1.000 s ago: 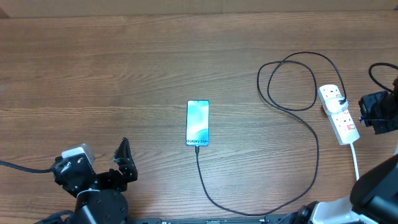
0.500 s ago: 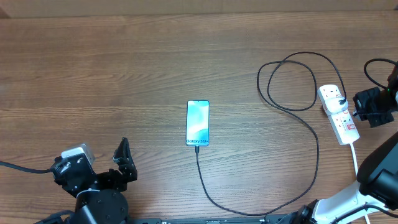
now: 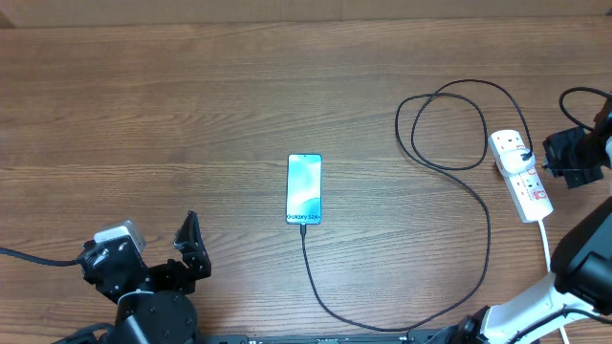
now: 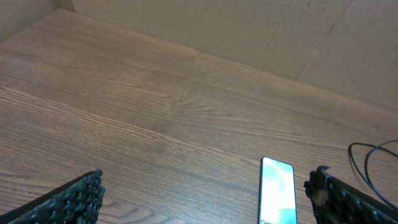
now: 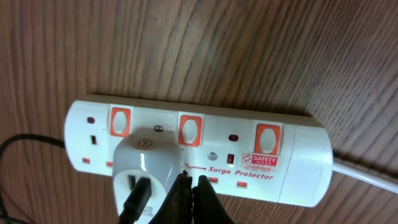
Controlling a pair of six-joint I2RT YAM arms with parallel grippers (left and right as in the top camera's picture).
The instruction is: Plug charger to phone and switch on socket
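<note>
Plan and wrist views. The phone (image 3: 304, 188) lies screen-up at the centre of the worktop (image 3: 191, 115). The charger (image 3: 489, 229) leaves its near end, curves right and coils up to a white adapter (image 5: 146, 165) seated in the socket (image 3: 521, 175) at the right edge. Right hand (image 5: 193, 190): fingers pressed together, tips over the socket's face beside the adapter, near the middle red switch (image 5: 189, 129). Left hand (image 4: 206, 180): spread wide, empty, near left
</note>
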